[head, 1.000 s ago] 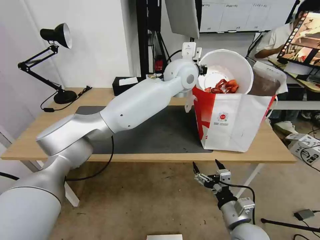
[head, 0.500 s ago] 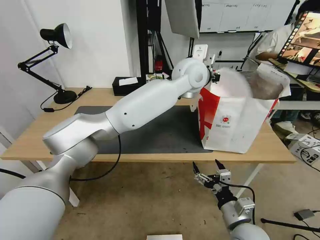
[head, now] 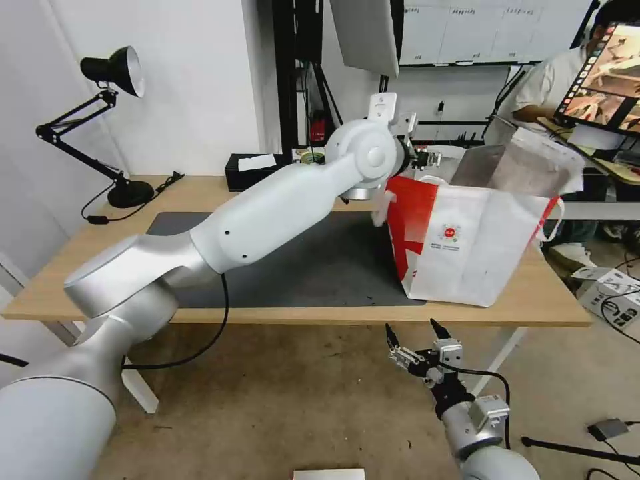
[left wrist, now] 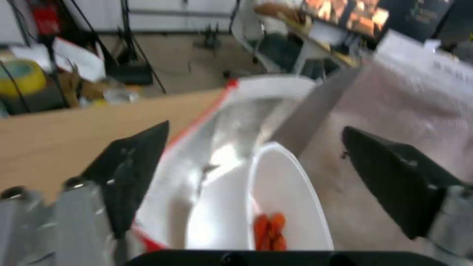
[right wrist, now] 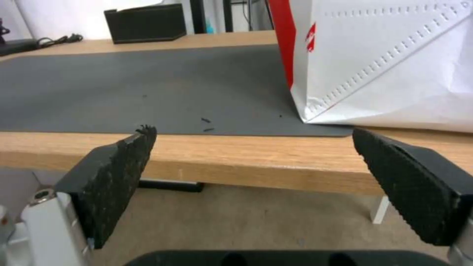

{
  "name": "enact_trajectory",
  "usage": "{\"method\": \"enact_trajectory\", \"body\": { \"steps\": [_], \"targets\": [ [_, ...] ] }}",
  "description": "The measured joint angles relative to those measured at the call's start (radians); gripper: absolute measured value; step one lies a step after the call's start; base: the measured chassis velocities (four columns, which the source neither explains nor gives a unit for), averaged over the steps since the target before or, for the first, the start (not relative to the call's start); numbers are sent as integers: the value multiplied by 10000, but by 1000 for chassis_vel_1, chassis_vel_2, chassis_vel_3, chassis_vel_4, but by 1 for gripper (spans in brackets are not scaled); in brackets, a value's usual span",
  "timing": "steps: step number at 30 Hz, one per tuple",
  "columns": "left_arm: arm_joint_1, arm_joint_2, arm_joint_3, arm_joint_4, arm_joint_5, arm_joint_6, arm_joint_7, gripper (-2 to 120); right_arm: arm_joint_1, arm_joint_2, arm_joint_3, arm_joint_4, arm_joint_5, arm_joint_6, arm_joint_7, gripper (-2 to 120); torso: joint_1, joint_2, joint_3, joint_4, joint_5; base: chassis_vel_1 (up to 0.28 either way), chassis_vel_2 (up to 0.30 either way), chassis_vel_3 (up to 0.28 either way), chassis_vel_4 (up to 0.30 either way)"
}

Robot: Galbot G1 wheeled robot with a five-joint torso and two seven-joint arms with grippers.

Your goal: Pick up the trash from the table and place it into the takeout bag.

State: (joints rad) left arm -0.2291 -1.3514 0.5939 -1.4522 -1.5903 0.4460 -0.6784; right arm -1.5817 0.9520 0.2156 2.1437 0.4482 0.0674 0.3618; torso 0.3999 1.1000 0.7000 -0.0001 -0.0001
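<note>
The white-and-red takeout bag [head: 467, 247] stands on the right end of the light-wood table [head: 80, 280], partly on the dark grey mat [head: 320, 267]. My left gripper [head: 425, 159] hovers over the bag's left rim. In the left wrist view it [left wrist: 255, 128] is open and holds nothing. Below it the white bowl [left wrist: 291, 199] lies tilted inside the foil lining [left wrist: 394, 103], with red crayfish shells [left wrist: 268, 231] at its bottom. My right gripper [head: 412, 333] hangs open below the table's front edge, facing the bag [right wrist: 384, 55] and mat [right wrist: 123, 85].
A black tissue box [head: 252, 170] sits at the table's back edge, and a black desk lamp [head: 110, 73] stands on the left end. A person sits behind the bag near a tilted screen [head: 600, 73]. A cardboard box [head: 610, 293] lies on the floor at right.
The bowl, held tipped over the bag's mouth a second ago, has dropped inside the bag. My left gripper has let go and drawn back slightly leftward. The right arm has not moved.
</note>
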Motion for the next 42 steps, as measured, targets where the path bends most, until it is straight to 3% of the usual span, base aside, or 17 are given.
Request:
{"method": "enact_trajectory", "body": {
  "steps": [4,8,10,11,14,15,18,19,21,25,27,29,30,33,37,41,42],
  "targets": [
    [54,389,119,-412,317,-581,95,104,0,0,0,0,0,0,0,100,0,1,0,0,0,0,0,0,0],
    [276,1216,234,-1146,581,-1289,473,111,0,0,0,0,0,0,0,100,0,1,0,1,-1,0,0,0,0],
    [541,1838,363,-1645,1340,-1815,949,113,1,0,0,0,0,0,0,100,0,0,0,3,-2,0,0,0,0],
    [541,1838,363,-1645,1340,-1815,949,113,1,0,0,0,0,0,0,100,0,0,0,3,-2,0,0,0,0],
    [1133,2422,434,-2196,2528,-3013,1156,115,0,0,0,0,0,0,0,100,0,1,0,1,-3,0,0,0,0],
    [1133,2422,434,-2196,2528,-3013,1156,115,0,0,0,0,0,0,0,100,0,1,0,1,-3,0,0,0,0],
    [1946,3079,484,-2399,4003,-4523,1544,113,0,0,0,0,0,0,0,100,1,1,-1,-1,-1,0,0,0,0],
    [1946,3079,484,-2399,4003,-4523,1544,113,0,0,0,0,0,0,0,100,1,1,-1,-1,-1,0,0,0,0],
    [2803,3748,350,-2447,4915,-5667,2279,110,0,0,0,0,0,0,0,100,0,0,1,1,-4,0,0,0,0],
    [3294,4060,141,-2586,5111,-5970,2583,107,1,0,0,0,0,0,0,100,1,1,1,3,-3,0,0,0,0],
    [4746,4855,-918,-3115,5538,-6273,3164,101,0,-2,0,0,0,0,0,100,0,1,0,0,-3,0,0,0,0],
    [5903,5292,-1904,-3418,6019,-6366,3699,100,1,0,0,0,0,0,0,100,0,1,0,-1,-2,0,0,0,0],
    [5903,5292,-1904,-3418,6019,-6366,3699,100,1,0,0,0,0,0,0,100,0,1,0,-1,-2,0,0,0,0],
    [8072,6010,-3473,-3828,7199,-6486,4414,100,0,-1,0,0,0,0,0,100,0,1,0,8,-9,0,0,0,0],
    [8881,6286,-4096,-3990,7766,-6677,4544,100,1,-1,0,0,0,0,0,100,-1,2,-2,6,3,0,0,0,0],
    [10769,6311,-5928,-4421,8126,-6820,4636,100,1,-1,0,0,0,0,1,100,0,2,-1,-2,2,0,0,0,0],
    [10769,6311,-5928,-4421,8126,-6820,4636,100,1,-1,0,0,0,0,1,100,0,2,-1,-2,2,0,0,0,0]
  ]
}}
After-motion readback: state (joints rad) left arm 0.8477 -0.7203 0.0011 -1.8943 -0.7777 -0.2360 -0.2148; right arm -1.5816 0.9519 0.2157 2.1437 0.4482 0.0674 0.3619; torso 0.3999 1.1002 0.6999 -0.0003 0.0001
